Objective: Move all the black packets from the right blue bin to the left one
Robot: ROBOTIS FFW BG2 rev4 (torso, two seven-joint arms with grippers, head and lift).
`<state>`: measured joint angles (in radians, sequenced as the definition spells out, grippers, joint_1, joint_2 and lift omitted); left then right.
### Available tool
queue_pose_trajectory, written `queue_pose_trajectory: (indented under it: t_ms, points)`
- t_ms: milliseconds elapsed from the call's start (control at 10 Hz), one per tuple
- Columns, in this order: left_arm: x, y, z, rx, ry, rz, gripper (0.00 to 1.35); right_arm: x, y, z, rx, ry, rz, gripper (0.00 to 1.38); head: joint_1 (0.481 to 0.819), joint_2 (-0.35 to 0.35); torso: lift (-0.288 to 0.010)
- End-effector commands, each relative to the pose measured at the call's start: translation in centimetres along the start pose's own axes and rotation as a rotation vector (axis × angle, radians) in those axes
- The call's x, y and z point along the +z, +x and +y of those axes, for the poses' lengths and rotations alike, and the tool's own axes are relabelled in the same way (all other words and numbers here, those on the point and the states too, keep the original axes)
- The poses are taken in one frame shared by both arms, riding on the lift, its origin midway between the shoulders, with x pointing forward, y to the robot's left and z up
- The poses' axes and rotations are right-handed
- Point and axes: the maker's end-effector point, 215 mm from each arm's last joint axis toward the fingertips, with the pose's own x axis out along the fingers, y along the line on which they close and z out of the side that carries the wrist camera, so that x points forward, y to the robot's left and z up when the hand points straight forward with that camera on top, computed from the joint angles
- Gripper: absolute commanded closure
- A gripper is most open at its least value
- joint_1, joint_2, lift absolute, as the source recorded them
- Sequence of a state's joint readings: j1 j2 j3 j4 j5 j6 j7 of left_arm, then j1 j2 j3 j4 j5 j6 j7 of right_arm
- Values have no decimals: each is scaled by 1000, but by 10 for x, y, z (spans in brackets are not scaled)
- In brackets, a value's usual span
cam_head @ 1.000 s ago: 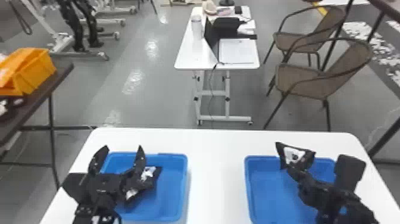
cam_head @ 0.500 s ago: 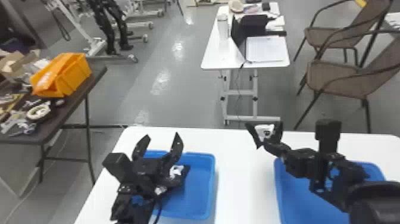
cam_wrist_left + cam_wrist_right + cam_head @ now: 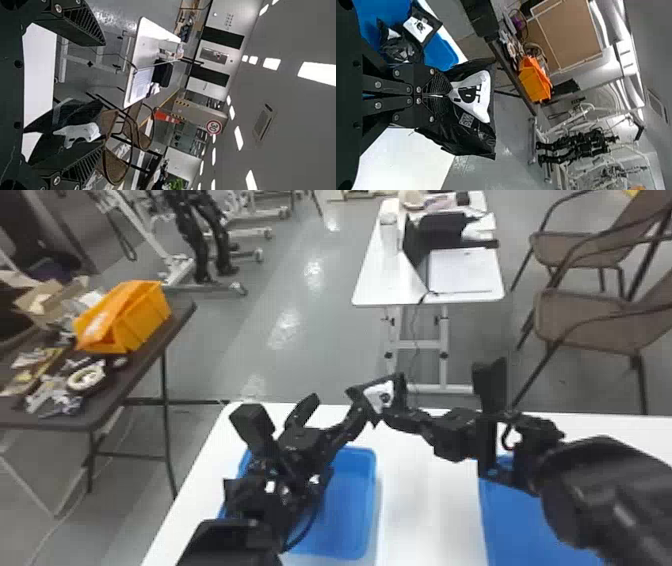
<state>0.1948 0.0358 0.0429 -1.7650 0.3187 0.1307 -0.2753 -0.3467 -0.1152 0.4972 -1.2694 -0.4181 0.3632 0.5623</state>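
In the head view, my right gripper [image 3: 397, 407] holds a black packet with a white label [image 3: 382, 395] above the table gap between the left blue bin [image 3: 350, 502] and the right blue bin [image 3: 525, 525]. Beside it, over the left bin's far side, my left gripper [image 3: 327, 412] is open. The right wrist view has my right gripper [image 3: 442, 95] shut on the packet [image 3: 472, 93]; other packets [image 3: 419, 29] lie in the left bin [image 3: 443, 53]. In the left wrist view, the packet [image 3: 81, 134] appears close to one finger of my left gripper [image 3: 102, 97]; contact is unclear.
A white table [image 3: 430, 490] carries both bins. Off to the left, a dark table [image 3: 115, 390] bears an orange box [image 3: 125, 320] and small parts. Farther back are another white table [image 3: 372, 285] and brown chairs [image 3: 590, 315]. The two arms are close together.
The right gripper has carried the packet left from over the right bin to beside the left gripper. The left gripper has swung toward it, still open. The head view has shifted leftward.
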Motion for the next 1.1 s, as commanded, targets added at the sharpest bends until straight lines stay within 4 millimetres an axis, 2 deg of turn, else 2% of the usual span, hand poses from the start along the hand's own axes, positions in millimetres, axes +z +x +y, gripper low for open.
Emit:
queue_pose_trajectory:
  t_ms: [0,400,500,600,700,800,1000]
  points:
    - [-3,2,-3,-9,-8,14,127,12,12,16,38,-34,-2,1237,695,265,0]
    - [-9,7,-10,-34,-21,20,134,9,34,54,140,-29,26,1237,695,303,0]
    - [-12,9,-11,-41,-24,23,229,9,35,57,148,-35,31,1237,695,307,0]
    - [-13,10,-10,-36,-14,22,889,9,35,58,153,-25,26,1239,695,314,0]
    - [-7,7,-7,-3,9,-14,1168,7,34,57,152,-19,26,1237,695,316,0]
    - [-3,5,-4,5,7,-32,1230,7,34,57,153,-15,23,1239,695,322,0]
    - [2,0,0,28,2,-62,1230,4,34,55,149,2,18,1231,695,326,0]
